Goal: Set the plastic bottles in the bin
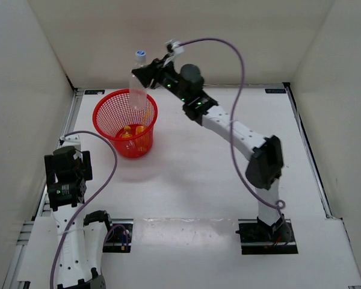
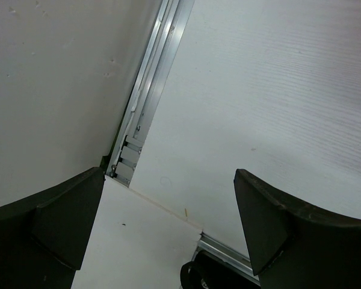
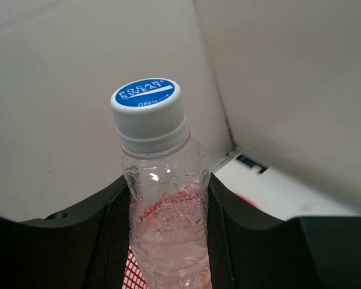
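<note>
I have the large clear bottle [image 1: 138, 84] upright in the air at the far right rim of the bin [image 1: 102, 114], its lower end over the opening. I cannot tell whether it touches the mesh. Its white cap [image 3: 148, 114] has a blue top with white writing: "POCARI SWEAT", and under it "OPEN" with a small arrow. The body carries no label that I can see, only crinkled clear plastic.

The right gripper [image 3: 167, 238] is clamped on the bottle's body below the shoulder, one black finger pressed against each side. Red mesh shows below the fingers in the right wrist view.

The bin stands on the white table [image 1: 198, 180], far and left of centre. At its bottom lie two small orange-yellow bottles [image 1: 133, 132], close together; I cannot tell them apart from here.

The left gripper [image 2: 168, 223] hangs over the near left corner with its fingers spread wide and nothing between them. Below it I see only board and an aluminium rail [image 2: 153, 84].
</note>
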Controlling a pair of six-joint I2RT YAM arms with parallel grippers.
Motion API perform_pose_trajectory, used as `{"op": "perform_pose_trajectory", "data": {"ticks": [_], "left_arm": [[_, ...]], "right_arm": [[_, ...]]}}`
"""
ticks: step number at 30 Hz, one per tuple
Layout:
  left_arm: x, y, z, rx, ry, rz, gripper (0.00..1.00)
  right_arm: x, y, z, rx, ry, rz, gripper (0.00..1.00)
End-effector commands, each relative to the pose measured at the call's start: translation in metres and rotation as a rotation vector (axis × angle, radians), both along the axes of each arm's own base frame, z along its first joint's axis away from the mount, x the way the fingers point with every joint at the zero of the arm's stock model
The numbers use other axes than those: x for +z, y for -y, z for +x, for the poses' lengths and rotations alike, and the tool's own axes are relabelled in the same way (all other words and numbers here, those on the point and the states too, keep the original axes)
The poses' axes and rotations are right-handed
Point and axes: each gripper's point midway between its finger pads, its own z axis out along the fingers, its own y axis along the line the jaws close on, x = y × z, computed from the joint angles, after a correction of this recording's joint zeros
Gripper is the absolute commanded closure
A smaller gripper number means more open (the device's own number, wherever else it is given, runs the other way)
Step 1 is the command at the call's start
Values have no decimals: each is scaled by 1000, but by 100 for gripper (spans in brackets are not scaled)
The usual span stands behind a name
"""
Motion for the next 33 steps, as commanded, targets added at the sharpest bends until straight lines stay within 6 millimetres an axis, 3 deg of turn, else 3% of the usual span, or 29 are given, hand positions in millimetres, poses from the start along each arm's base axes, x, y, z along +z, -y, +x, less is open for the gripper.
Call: {"op": "perform_pose_trajectory", "data": {"ticks": [1,3,6,7,9,12,15,16,17,18,20,23,24,25,26,28,29,31,32,33], "left_arm": [[-6,-3,-6,39,3,-10,0],[-4,-3,-7,39,12,-8,0],[-8,-1,-6,31,4,-16,0],[-12,-1,-7,31,-5,-18,0],[-17,-1,-8,31,-17,-21,0],[-21,1,-7,21,-24,-31,0],[-22,4,-6,7,-22,-42,0],[-23,4,-7,7,-31,-44,0],[-23,6,-7,0,-30,-50,0],[-25,6,-8,0,-39,-52,0],[-31,11,-8,-31,-57,-71,0],[-33,16,-8,-60,-70,-79,0],[-39,19,-9,-71,-85,-94,0],[-41,21,-10,-80,-84,-102,0],[-41,21,-10,-80,-84,-102,0],[-50,26,-10,-103,-102,-120,0],[-51,26,-11,-103,-111,-122,0],[-62,30,-13,-126,-142,-128,0],[-62,30,-13,-126,-142,-128,0],[-62,31,-12,-135,-142,-128,0]], "right_arm": [[-12,-44,0,34,-59,57,90],[-27,-61,8,24,-81,27,83],[-59,-69,8,19,-131,-40,39],[-53,-65,6,16,-115,-44,18],[-53,-64,0,11,-74,-86,4],[-32,-60,-17,8,22,-140,0],[7,-47,-39,4,92,-143,0],[32,-31,-49,-7,110,-115,0],[23,-25,-50,-19,96,-145,0],[51,1,-61,-61,111,-108,0],[54,37,-78,-107,124,-130,0],[38,86,-82,-198,103,-166,0],[19,123,-85,-265,73,-190,0],[8,143,-86,-302,50,-196,0],[19,186,-93,-372,59,-168,0],[-14,233,-89,-503,-22,-189,0],[-44,273,-91,-597,-74,-212,0],[-93,317,-95,-719,-200,-268,0],[-99,351,-106,-801,-217,-248,0],[-153,372,-112,-865,-311,-343,0]]}}
